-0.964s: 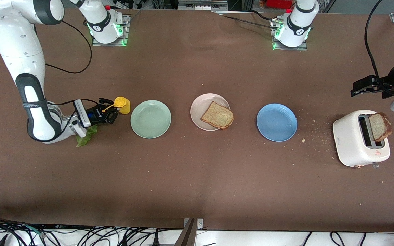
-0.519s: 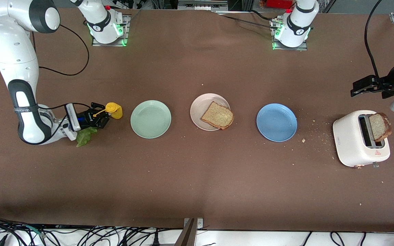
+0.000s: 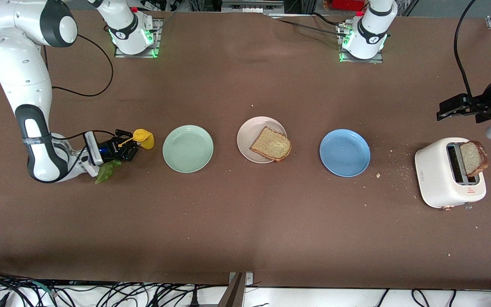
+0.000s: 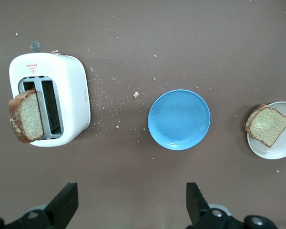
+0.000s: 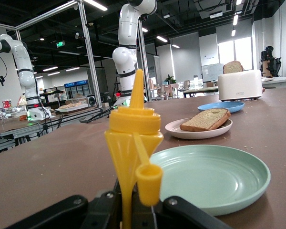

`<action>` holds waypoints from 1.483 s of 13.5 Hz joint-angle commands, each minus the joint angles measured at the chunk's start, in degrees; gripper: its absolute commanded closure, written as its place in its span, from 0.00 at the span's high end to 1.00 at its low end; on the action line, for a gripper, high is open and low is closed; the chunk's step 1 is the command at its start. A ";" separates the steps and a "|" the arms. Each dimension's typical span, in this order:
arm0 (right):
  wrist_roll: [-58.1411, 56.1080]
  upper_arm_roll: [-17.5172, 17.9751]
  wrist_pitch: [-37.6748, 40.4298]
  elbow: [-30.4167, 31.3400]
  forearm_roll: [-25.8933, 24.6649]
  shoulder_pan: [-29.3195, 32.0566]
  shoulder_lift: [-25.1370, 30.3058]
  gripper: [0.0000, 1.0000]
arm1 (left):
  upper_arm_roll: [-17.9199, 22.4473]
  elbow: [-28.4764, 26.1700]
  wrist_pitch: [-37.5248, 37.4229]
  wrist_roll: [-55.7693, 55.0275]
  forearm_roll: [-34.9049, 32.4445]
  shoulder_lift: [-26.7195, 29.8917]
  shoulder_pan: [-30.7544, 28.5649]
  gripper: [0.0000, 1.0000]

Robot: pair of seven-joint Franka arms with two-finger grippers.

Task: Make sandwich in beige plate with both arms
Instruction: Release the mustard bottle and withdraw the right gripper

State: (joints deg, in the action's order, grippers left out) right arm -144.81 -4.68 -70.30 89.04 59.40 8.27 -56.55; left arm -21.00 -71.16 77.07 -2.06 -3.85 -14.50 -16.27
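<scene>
On the beige plate point(image 3: 249, 130), in the middle of the row of plates, lies one brown toast slice point(image 3: 271, 144), overhanging the rim. A second toast slice point(image 3: 473, 157) sticks up out of the white toaster point(image 3: 443, 175). A green lettuce leaf point(image 3: 105, 169) lies on the table partly under the right arm's wrist. My right gripper point(image 3: 125, 147) is shut on a yellow squeeze bottle point(image 3: 144, 138) beside the mint-green plate point(image 3: 188, 148); the bottle point(image 5: 133, 138) stands in the middle of the right wrist view. My left gripper point(image 4: 132, 205) hangs open and empty above the table by the toaster.
A blue plate point(image 3: 345, 152) sits between the beige plate and the toaster. Crumbs are scattered on the brown table between the blue plate and the toaster. Black cables trail from both arms.
The right gripper has carried the yellow bottle a little away from the mint-green plate, toward the right arm's end of the table. The left arm has not moved.
</scene>
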 commanded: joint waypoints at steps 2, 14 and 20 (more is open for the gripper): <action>1.27 0.11 3.66 -3.08 -0.68 1.04 -1.55 1.00 | -0.27 -0.29 -0.52 -0.58 -1.86 0.70 0.10 1.00; 33.84 -6.92 6.24 -25.33 -24.47 -1.05 11.69 1.00 | -0.27 -0.29 -0.52 -0.58 -1.68 0.70 0.10 1.00; 70.94 -6.48 -12.11 -17.17 -47.15 -9.31 25.51 1.00 | -0.27 -0.29 -0.43 -0.58 -1.68 0.70 0.10 1.00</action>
State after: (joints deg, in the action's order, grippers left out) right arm -81.87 -11.16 -76.04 65.16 18.35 1.94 -34.93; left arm -21.00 -71.16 77.07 -2.06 -3.86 -14.50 -16.27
